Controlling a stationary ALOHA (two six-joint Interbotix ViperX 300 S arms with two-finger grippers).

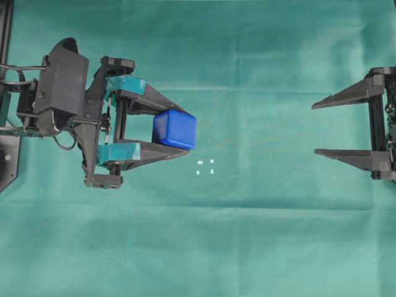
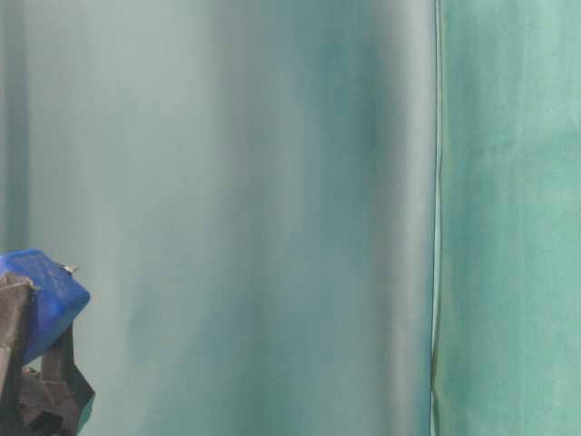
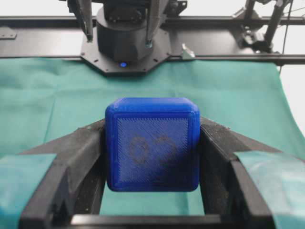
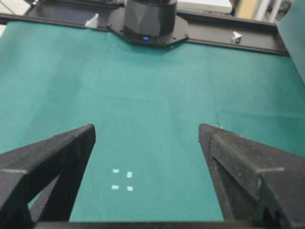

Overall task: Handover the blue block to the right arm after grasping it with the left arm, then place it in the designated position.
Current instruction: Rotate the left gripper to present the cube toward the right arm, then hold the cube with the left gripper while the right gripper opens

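The blue block (image 1: pixel 175 129) is clamped between the teal-taped fingers of my left gripper (image 1: pixel 185 130), left of the cloth's middle. It fills the left wrist view, the blue block (image 3: pixel 152 144) showing a faint dark symbol, with both fingers pressed on its sides. Its corner also shows at the table-level view's lower left as the blue block (image 2: pixel 47 295). The designated position (image 1: pixel 205 167), four small white marks, lies on the cloth just right of and below the block. My right gripper (image 1: pixel 314 129) stands wide open at the right edge, empty, and its wrist view shows the designated position (image 4: pixel 122 180).
Green cloth (image 1: pixel 247 235) covers the whole table. Black arm bases (image 4: pixel 148 19) and frame rails stand along the cloth's far ends in the wrist views. A blurred green drape (image 2: pixel 272 182) fills the table-level view.
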